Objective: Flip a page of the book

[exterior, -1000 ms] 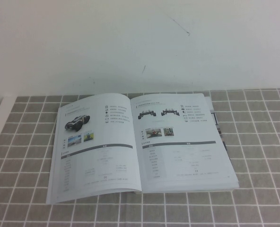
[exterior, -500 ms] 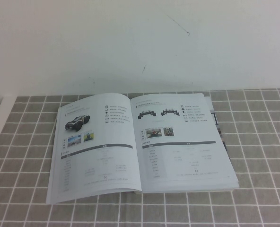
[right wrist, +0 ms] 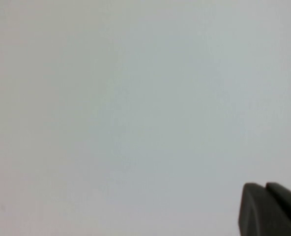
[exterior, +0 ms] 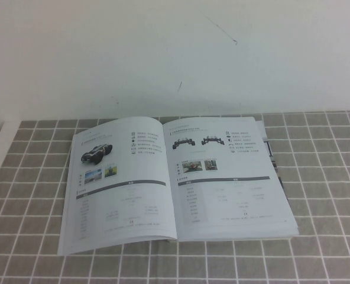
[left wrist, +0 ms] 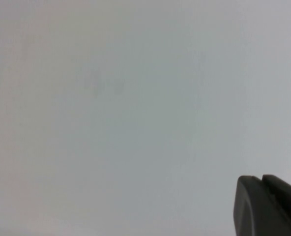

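Two dark grippers show only in their own wrist views, each as a corner of black finger against blank pale wall: the right gripper (right wrist: pixel 271 209) is closed on nothing, and so is the left gripper (left wrist: pixel 268 206). Only the high view shows the large thin white glossy book (exterior: pixel 169 183), lying open on the grey checked tablecloth (exterior: pixel 323 177) with bare cloth on each side, the white sheet with two small black chassis (exterior: pixel 222 177) lying flat as its right-hand page, its outer edge free.

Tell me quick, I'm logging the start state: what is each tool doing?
Left tool: off the table, facing a blank wall; shut, holding nothing.
Right tool: off the table, facing a blank wall; shut, holding nothing.
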`<act>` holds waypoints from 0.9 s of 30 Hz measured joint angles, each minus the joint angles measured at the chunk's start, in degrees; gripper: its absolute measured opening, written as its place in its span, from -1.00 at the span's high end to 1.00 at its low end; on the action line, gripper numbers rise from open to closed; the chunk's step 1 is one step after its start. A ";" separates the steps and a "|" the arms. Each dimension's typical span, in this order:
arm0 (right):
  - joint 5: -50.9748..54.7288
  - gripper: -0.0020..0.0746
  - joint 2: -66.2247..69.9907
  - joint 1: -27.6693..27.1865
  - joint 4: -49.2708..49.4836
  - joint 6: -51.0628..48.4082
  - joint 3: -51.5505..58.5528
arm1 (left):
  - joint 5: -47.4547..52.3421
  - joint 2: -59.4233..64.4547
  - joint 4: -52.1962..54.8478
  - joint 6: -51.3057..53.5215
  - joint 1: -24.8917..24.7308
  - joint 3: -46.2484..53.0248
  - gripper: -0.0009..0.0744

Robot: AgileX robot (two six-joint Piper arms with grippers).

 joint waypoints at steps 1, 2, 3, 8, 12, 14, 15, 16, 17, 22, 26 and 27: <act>4.51 0.95 3.32 0.00 0.83 0.00 -0.67 | 5.36 2.96 -0.35 0.00 0.00 -0.30 0.99; 7.63 0.95 5.88 0.00 1.45 0.00 -0.66 | 8.67 4.47 -0.79 0.00 0.00 -0.30 0.99; 10.46 0.95 8.26 0.00 1.83 0.00 -0.66 | 12.38 6.79 -1.31 0.25 0.00 -0.30 0.99; 16.79 0.95 17.01 0.00 5.78 0.00 -0.66 | 18.05 16.26 -1.40 1.70 0.00 0.45 0.99; 19.80 0.95 22.28 1.22 15.74 -1.74 -0.66 | 16.40 20.51 -6.61 2.23 0.00 0.45 0.99; 20.50 0.95 24.92 2.34 20.02 -5.65 -0.25 | 15.92 22.40 -10.40 3.10 0.00 0.45 0.99; 20.50 0.95 26.38 2.97 22.62 -8.38 0.24 | 15.59 23.77 -13.31 5.07 0.00 0.45 0.99; 20.50 0.95 27.87 3.61 26.06 -11.39 0.83 | 15.58 25.29 -15.89 7.54 0.00 0.45 0.99; 20.50 0.95 29.42 4.01 28.59 -14.43 1.46 | 15.49 27.03 -18.80 10.63 0.00 0.45 0.99; 19.71 0.95 35.83 5.27 44.02 -28.90 2.72 | 17.30 37.28 -35.03 30.37 0.00 0.45 0.99; 18.94 0.95 39.58 5.27 48.03 -37.50 2.72 | 15.75 45.64 -47.99 41.90 0.00 0.55 0.99; 18.52 0.95 40.46 5.27 48.67 -38.58 2.72 | 15.36 47.73 -51.77 44.74 0.00 0.55 0.99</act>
